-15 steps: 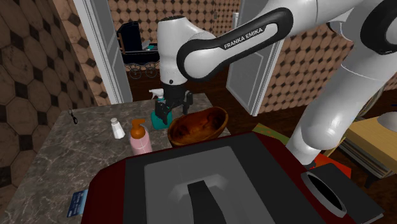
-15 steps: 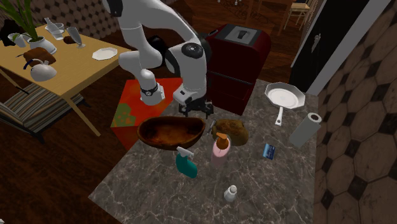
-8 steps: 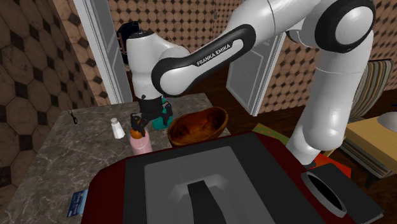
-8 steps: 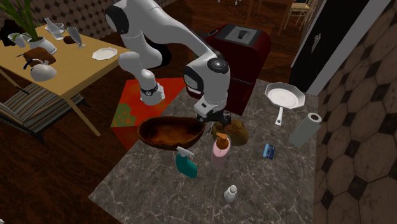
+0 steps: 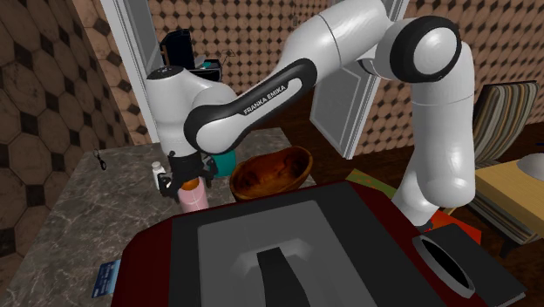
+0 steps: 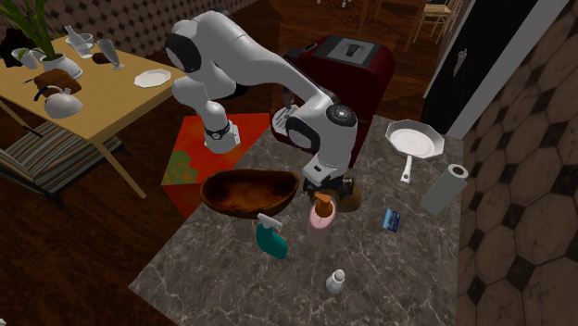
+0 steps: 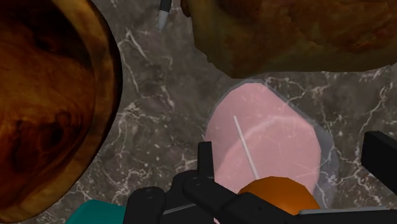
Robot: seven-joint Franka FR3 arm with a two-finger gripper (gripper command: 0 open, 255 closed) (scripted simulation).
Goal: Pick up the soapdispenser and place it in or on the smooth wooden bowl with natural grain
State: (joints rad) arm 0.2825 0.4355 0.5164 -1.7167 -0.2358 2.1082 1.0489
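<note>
- Soap dispenser: 1, pink body w/ orange pump top, standing upright on the grey marbled worktop. It is sitting just beside the bowl, in front of a brown lumpy thing.
- Gripper: 1, all black, hanging right over the dispenser w/ jaws open. Its 2 fingers are standing apart w/ the pink body btw. them. One finger is sitting just at the body's edge and the other is standing clear of it, so nothing is being clasped.
- Bowl: 1, dark glossy wood w/ visible grain, resting on the worktop at its edge on the second exterior view's left.
- Spray bottle: 1, teal w/ pale trigger head, standing near the dispenser, below-left of it in the second exterior view.
- Small white bottle: 1, standing further down the worktop, well apart from the bowl.
- Brown lumpy thing: 1, lying just behind the dispenser in the second exterior view, partly hidden by the gripper; can't tell what it is.
- Frying pan: 1, white, lying toward that view's right.
- Paper roll: 1, standing near the pan's handle.
- Blue card-like item: 1, lying flat btw. dispenser and roll.
- Arm: 1, white w/ dark joints, reaching from the dark red stand up, over and down onto the dispenser.
</note>
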